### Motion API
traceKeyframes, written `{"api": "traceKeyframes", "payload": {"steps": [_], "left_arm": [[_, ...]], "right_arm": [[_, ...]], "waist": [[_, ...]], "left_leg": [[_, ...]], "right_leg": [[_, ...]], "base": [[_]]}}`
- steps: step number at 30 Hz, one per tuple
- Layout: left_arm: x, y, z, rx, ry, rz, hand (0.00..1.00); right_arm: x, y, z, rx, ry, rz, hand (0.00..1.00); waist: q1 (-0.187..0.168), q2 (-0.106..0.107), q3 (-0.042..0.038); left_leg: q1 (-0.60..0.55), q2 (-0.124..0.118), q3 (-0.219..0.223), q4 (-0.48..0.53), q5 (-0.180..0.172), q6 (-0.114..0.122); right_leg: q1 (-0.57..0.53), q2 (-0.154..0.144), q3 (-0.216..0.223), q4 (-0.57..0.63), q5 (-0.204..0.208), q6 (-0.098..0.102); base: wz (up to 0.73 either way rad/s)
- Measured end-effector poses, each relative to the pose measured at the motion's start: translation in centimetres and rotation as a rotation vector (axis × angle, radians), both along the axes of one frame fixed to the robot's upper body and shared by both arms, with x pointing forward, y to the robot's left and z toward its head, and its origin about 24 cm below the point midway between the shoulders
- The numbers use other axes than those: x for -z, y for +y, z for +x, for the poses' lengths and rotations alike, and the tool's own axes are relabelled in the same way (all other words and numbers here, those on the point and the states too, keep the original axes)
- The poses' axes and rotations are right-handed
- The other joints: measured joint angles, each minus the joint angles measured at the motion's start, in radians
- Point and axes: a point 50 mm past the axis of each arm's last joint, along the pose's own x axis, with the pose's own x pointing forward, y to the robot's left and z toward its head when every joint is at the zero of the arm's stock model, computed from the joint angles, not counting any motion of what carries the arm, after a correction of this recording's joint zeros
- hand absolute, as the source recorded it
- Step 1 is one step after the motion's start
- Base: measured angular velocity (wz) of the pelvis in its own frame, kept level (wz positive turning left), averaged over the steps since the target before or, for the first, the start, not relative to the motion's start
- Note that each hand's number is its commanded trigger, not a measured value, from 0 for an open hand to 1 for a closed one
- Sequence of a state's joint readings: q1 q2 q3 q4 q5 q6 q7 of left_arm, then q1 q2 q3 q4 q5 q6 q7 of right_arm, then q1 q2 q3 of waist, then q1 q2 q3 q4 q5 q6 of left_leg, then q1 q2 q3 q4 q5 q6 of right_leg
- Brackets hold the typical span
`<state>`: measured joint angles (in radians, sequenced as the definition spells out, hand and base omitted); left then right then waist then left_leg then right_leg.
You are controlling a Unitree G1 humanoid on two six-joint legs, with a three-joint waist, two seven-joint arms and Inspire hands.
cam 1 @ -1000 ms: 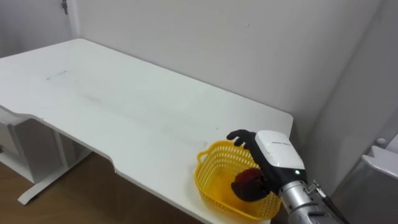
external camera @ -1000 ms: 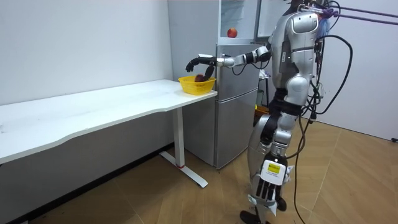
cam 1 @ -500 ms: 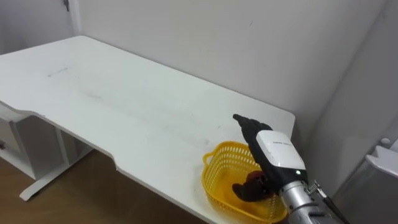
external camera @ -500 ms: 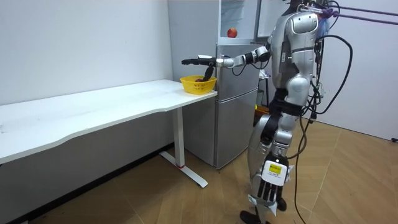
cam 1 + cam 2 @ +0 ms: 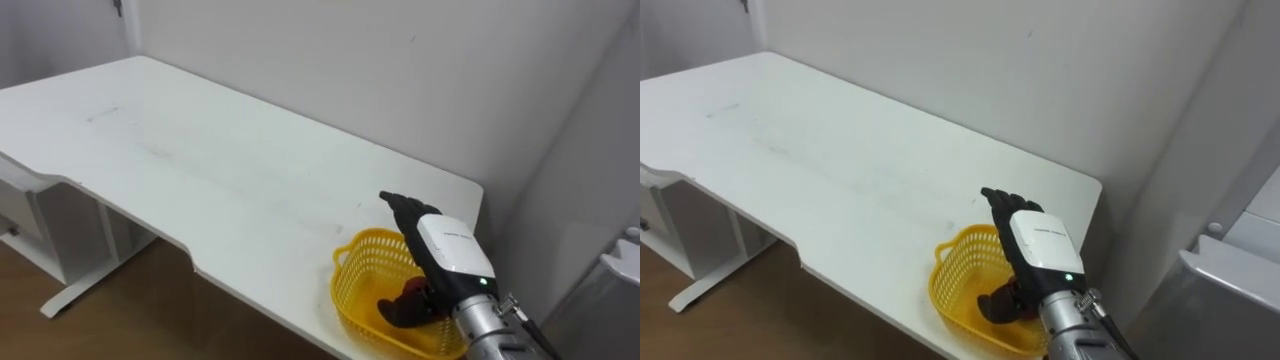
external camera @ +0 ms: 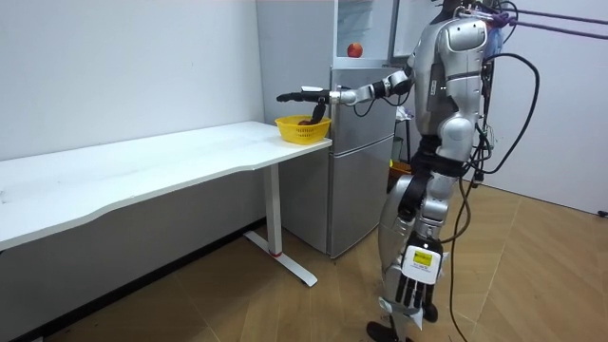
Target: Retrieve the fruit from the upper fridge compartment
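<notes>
The task appears to be at its delivery step. The right hand [image 5: 447,248] reaches out over the yellow basket [image 5: 349,291], with its fingers straight and close together, gripping nothing. Just below its palm, a dark red fruit [image 6: 303,121] lies on the basket's floor, partly hidden by the hand, so whether the thumb touches it cannot be told. It is the only thing seen in the basket.

The basket sits under the hand on the near corner of the white counter [image 5: 200,165], close to the edge. The next move would likely be to lift the hand up and back, clear of the rim, without nudging the light basket towards that edge.

Behind the outstretched arm stands the fridge [image 6: 366,142], with a red apple [image 6: 354,49] inside its open upper compartment. The left hand [image 6: 408,290] hangs relaxed by the leg.
</notes>
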<state>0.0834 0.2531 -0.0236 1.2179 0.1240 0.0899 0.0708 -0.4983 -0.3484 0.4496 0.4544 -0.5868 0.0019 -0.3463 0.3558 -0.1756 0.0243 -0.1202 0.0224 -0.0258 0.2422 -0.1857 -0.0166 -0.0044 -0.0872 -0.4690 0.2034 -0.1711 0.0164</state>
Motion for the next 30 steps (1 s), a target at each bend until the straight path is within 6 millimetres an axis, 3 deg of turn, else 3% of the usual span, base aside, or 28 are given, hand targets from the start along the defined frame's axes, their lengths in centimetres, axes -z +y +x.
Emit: {"api": "traceKeyframes", "payload": {"steps": [5,15,20,26,30], "left_arm": [[0.0,-0.1,0.0,0.002,-0.002,-0.004,0.0],[0.4,-1.3,-0.2,0.055,0.019,-0.022,0.0],[0.6,-1.7,-0.5,0.048,0.017,-0.033,0.0],[0.7,-1.7,-1.6,0.038,0.039,-0.037,0.0],[0.7,-1.9,-1.7,0.034,0.043,-0.051,0.0]], "right_arm": [[-1.0,0.1,0.1,0.001,-0.023,0.077,0.0],[-7.3,2.1,-1.3,-0.104,-0.339,0.192,0.0],[-9.4,2.0,-2.0,-0.113,-0.441,0.258,0.0],[-13.0,1.9,-3.7,-0.168,-0.599,0.392,0.0],[-14.2,1.5,-4.5,-0.168,-0.672,0.442,0.0]], "waist": [[-0.015,0.01,0.0006],[-0.058,0.072,-0.0022],[-0.087,0.089,-0.0157],[-0.133,0.118,-0.0181],[-0.171,0.122,-0.0219]], "left_leg": [[0.004,0.0,0.001,0.015,0.0,0.0],[0.031,0.006,0.05,0.003,0.0,0.001],[0.053,0.008,0.062,-0.003,0.0,0.001],[0.1,0.012,0.095,-0.014,0.001,0.002],[0.118,0.016,0.11,-0.026,0.0,0.002]], "right_leg": [[0.006,0.0,0.0,0.0,0.0,0.0],[0.009,0.0,0.056,0.003,0.001,-0.001],[0.014,0.0,0.073,0.013,0.001,-0.001],[0.04,0.002,0.107,0.016,0.001,-0.001],[0.048,0.004,0.115,0.017,0.001,-0.001]], "base": [[0.0],[-0.13],[-0.09],[-0.15],[-0.11]]}}
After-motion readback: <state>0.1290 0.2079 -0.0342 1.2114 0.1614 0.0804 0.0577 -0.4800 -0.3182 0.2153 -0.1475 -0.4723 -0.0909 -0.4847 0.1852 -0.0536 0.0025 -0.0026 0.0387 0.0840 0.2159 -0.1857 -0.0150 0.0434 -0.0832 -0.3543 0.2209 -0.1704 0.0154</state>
